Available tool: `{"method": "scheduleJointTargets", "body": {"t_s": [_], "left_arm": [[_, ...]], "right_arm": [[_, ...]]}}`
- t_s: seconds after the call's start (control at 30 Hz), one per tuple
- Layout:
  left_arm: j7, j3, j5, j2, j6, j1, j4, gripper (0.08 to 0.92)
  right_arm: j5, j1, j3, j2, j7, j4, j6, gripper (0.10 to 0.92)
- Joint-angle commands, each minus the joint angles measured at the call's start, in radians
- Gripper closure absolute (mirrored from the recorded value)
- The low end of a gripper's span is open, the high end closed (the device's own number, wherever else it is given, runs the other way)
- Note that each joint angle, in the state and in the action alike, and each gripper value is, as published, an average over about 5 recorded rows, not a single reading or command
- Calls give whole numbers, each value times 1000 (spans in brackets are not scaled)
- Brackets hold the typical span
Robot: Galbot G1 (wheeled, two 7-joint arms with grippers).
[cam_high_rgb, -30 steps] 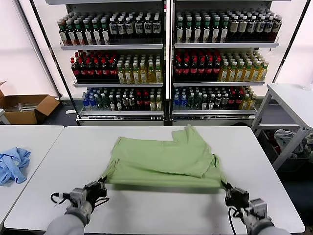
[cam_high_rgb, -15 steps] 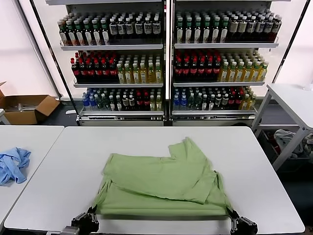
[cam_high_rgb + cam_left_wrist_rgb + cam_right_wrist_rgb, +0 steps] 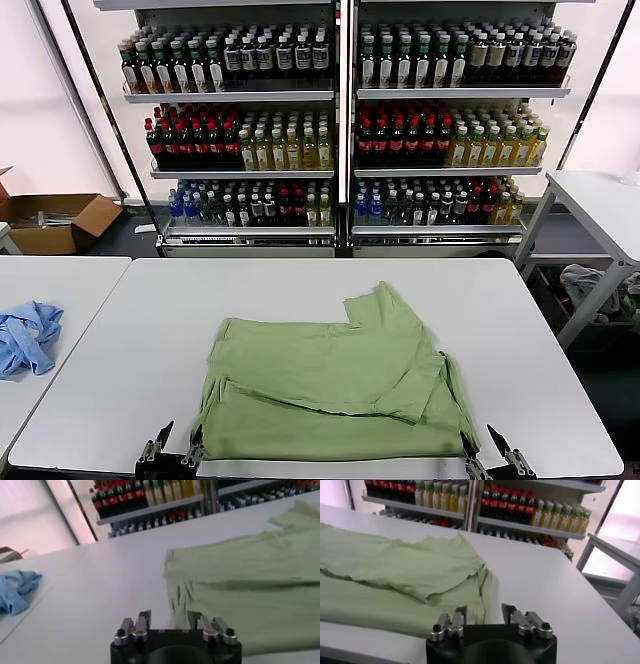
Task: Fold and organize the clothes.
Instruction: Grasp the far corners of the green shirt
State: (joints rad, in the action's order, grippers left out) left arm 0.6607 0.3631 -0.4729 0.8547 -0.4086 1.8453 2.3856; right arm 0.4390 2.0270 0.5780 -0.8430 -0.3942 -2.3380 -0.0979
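Note:
The light green polo shirt [image 3: 335,385] lies folded on the white table [image 3: 300,290], its front edge close to the table's near edge; collar, buttons and print do not show. My left gripper [image 3: 180,440] sits at the shirt's near left corner, open; in the left wrist view [image 3: 169,617] the cloth's [image 3: 250,580] edge lies loose between the spread fingers. My right gripper [image 3: 490,455] is at the near right corner, also open [image 3: 484,611], with the shirt's [image 3: 395,565] edge lying between its fingers, ungripped.
A light blue garment [image 3: 28,335] lies on the neighbouring table at the left [image 3: 17,587]. Shelves of bottles [image 3: 340,130] stand behind the table. A cardboard box [image 3: 55,220] sits on the floor far left, another table [image 3: 600,200] at the right.
Both grippers pulled the shirt's front edge toward the near table edge, lowered it, then opened and let go. The shirt now rests flat.

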Motion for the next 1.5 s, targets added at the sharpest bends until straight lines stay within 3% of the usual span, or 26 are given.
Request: {"method": "scheduleJointTargets", "body": {"t_s": [0.03,0.17,0.3,0.47,0.67,1.0,1.23,1.5], "left_arm": [[-183,56,-74,17,12,-342,2,389],[-294,32,-81,36,27,-492,-116,269],[-392,47,-105,34,29,-576,-230,191],[-467,58,-243,-8,-43,-687,-370,178],[-512,4,-309,-18,-159,-779,-467,177],[-527,-91,-294,-21,-172,-802,-542,177],[-532,-111,-289,-6,-172,-795,-573,177],[-534,-141,-292,33,-172,-867,-658,177]], "right_arm": [[197,-370,34,17,20,-4,-160,326],[325,-727,-83,54,104,176,-216,228],[381,-1062,-272,69,204,429,-236,204],[416,-1401,-467,-33,243,698,-332,203],[330,-1584,-610,-188,257,928,-434,203],[193,-1626,-725,-230,350,1023,-484,203],[167,-1593,-720,-238,363,1042,-482,203],[144,-1568,-697,-253,365,1038,-481,203]]}}
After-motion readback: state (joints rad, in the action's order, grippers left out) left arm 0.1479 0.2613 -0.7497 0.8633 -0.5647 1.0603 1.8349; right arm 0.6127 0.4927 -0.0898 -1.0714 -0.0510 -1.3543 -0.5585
